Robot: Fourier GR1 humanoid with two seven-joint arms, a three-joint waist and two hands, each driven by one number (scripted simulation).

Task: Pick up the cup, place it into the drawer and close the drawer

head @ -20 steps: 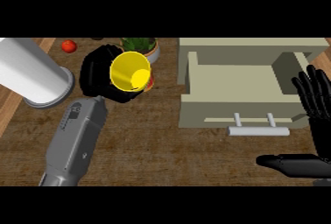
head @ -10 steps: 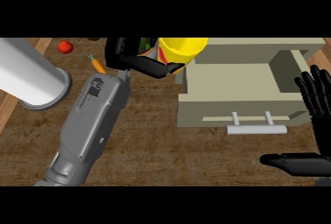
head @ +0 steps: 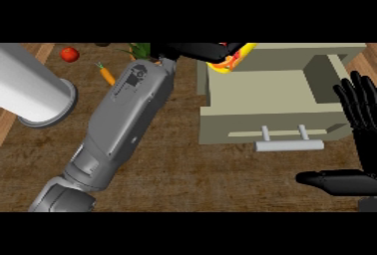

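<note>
The left hand is stretched to the far end of the tabletop, at the end of a grey forearm that crosses the view on a slant from the lower left. Its black fingers are curled round the yellow cup, which sticks out from the hand's right side, tilted, with a red and orange patch showing on its wall. The cup is held above the far left corner of the open drawer, over the rim rather than down inside. The drawer is a beige box pulled out toward the viewer, so it lies to the right of this hand and nearer. Its pale bar handle sits on the front face. Just to the left of the hand are some green leaves. A little further left and nearer lies a small carrot, and beyond that a red tomato. A large white cylinder stands well to the left of the forearm. The right hand rests at the view's right edge beside the drawer, fingers straight and spread, thumb out to the left, holding nothing.
</note>
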